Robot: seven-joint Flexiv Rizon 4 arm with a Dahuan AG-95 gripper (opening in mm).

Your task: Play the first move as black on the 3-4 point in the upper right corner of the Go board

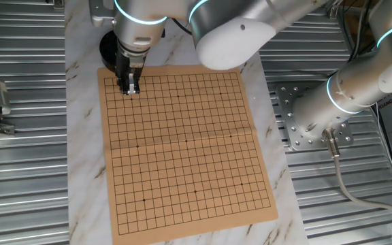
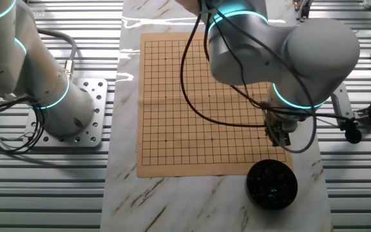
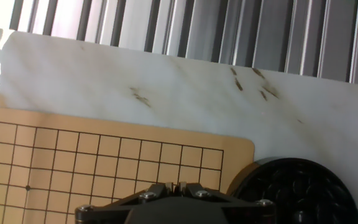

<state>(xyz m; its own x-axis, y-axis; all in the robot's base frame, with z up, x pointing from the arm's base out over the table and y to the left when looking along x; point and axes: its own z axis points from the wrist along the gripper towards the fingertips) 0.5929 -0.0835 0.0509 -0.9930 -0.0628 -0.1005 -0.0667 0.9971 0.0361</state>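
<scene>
The tan Go board (image 1: 182,143) lies on a marble slab; it also shows in the other fixed view (image 2: 198,103) and the hand view (image 3: 104,158). My gripper (image 1: 130,89) hangs low over the board's corner nearest the round black bowl (image 1: 107,46) of stones, a few lines in from the edges. In the other fixed view the gripper (image 2: 279,141) is just beside the bowl (image 2: 271,184). In the hand view the gripper (image 3: 178,186) has its fingers nearly together, with a dark sliver pinched between them that looks like the black stone. No stone lies on the board.
The marble slab (image 1: 84,136) rests on ribbed metal decking. My own arm stands on a bolted base plate (image 1: 298,126) beside the board, also in the other fixed view (image 2: 85,125). The bowl (image 3: 297,193) sits just off the board's corner.
</scene>
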